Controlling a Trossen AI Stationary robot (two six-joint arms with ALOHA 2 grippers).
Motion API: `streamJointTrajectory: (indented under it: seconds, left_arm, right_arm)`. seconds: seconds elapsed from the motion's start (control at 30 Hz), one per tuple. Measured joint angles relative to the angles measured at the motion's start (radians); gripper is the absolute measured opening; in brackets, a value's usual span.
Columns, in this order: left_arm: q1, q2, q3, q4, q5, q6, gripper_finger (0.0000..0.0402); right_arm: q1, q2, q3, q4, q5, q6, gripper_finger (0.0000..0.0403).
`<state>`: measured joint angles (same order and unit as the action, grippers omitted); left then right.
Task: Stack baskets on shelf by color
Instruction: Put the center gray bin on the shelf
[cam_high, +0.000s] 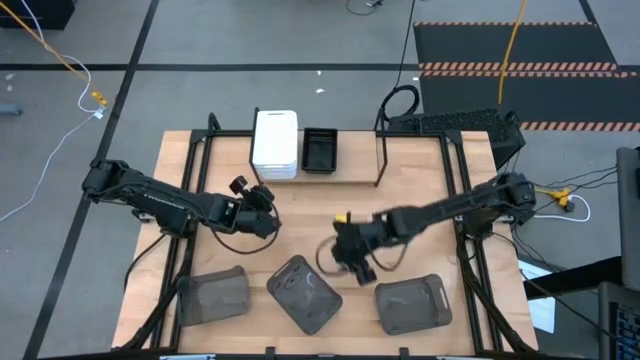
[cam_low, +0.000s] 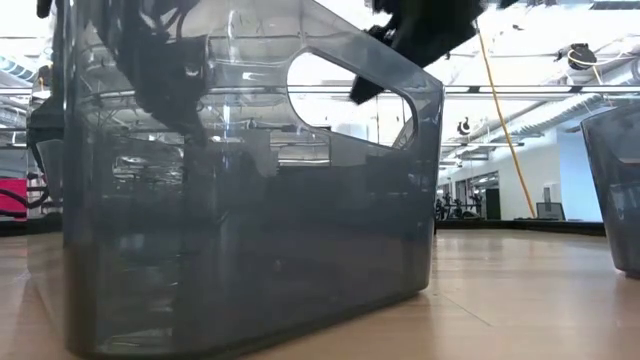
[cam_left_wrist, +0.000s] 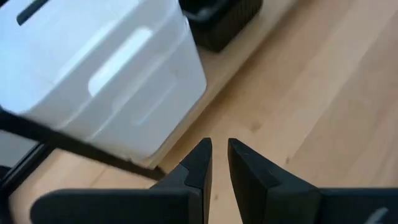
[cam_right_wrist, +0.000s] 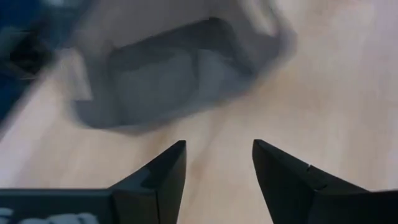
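Observation:
On the shelf (cam_high: 355, 167) at the table's far side stands a stack of white baskets (cam_high: 275, 143), with a black mesh basket (cam_high: 320, 150) on the board beside it. Three translucent grey baskets rest on their bottoms along the near edge: left (cam_high: 213, 297), middle (cam_high: 305, 293) and right (cam_high: 412, 303). My right gripper (cam_high: 350, 262) hangs open above the table between the middle and right ones, the middle basket (cam_right_wrist: 180, 74) ahead of its fingers. My left gripper (cam_high: 268, 205) hovers short of the shelf, a narrow gap between its fingers (cam_left_wrist: 219, 149), facing the white stack (cam_left_wrist: 106, 68).
Black frame posts and rails (cam_high: 380, 160) rise around the shelf and run along the table's sides. The middle grey basket (cam_low: 250, 200) fills the low view. Bare wood lies between the shelf and the grey baskets. A keyboard (cam_high: 460, 122) lies beyond the far right corner.

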<state>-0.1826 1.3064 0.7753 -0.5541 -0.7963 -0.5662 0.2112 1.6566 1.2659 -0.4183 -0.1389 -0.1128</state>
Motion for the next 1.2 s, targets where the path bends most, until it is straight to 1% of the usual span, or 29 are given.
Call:
streamJointTrajectory:
  seconds: [0.07, 0.23, 0.37, 0.43, 0.47, 0.53, 0.67, 0.8, 0.87, 0.97, 1.03, 1.13, 1.17, 1.2]
  left_arm:
    - [0.017, 0.000, 0.000, 0.047, -0.001, 0.016, 0.0056]
    - [0.060, 0.000, 0.000, 0.114, -0.001, 0.041, 0.0056]
    - [0.106, 0.000, 0.000, 0.182, -0.001, 0.046, 0.0056]
    - [0.126, 0.000, 0.000, 0.212, 0.004, 0.045, 0.0056]
    - [0.135, 0.000, 0.000, 0.222, 0.014, 0.045, 0.0056]
    - [0.144, 0.000, 0.000, 0.228, 0.049, 0.031, 0.0056]
    - [0.121, 0.000, 0.000, 0.219, 0.150, -0.040, 0.0060]
    - [0.054, 0.000, 0.000, 0.169, 0.168, -0.127, 0.0077]
    - [0.019, 0.000, 0.000, 0.155, 0.163, -0.157, 0.0086]
    - [-0.026, 0.000, 0.000, 0.145, 0.128, -0.196, 0.0099]
    - [-0.048, 0.000, 0.000, 0.145, 0.116, -0.211, 0.0105]
    - [-0.077, 0.000, 0.000, 0.144, 0.115, -0.228, 0.0108]
    - [-0.086, 0.000, 0.000, 0.145, 0.115, -0.229, 0.0108]
    - [-0.094, 0.000, 0.000, 0.145, 0.115, -0.229, 0.0108]
  right_arm:
    - [0.040, -0.001, 0.000, 0.016, -0.003, 0.004, 0.0183]
    - [0.122, -0.001, -0.001, 0.111, -0.126, 0.009, 0.0183]
    - [0.181, 0.031, -0.001, 0.197, -0.126, -0.002, 0.0183]
    - [0.203, 0.064, -0.001, 0.263, -0.119, 0.025, 0.0183]
    - [0.209, 0.083, -0.001, 0.318, -0.117, 0.042, 0.0183]
    - [0.224, 0.117, 0.002, 0.362, -0.085, 0.074, 0.0183]
    - [0.243, 0.191, 0.000, 0.358, -0.019, 0.107, 0.0183]
    - [0.265, 0.257, 0.001, 0.357, -0.017, 0.133, 0.0183]
    - [0.273, 0.275, 0.000, 0.342, -0.045, 0.152, 0.0179]
    - [0.278, 0.275, 0.000, 0.320, -0.055, 0.172, 0.0148]
    - [0.280, 0.258, -0.001, 0.306, -0.068, 0.177, 0.0109]
    - [0.274, 0.214, -0.001, 0.261, -0.140, 0.162, 0.0030]
    - [0.271, 0.194, -0.001, 0.247, -0.171, 0.149, 0.0016]
    - [0.269, 0.166, -0.001, 0.226, -0.193, 0.147, 0.0012]
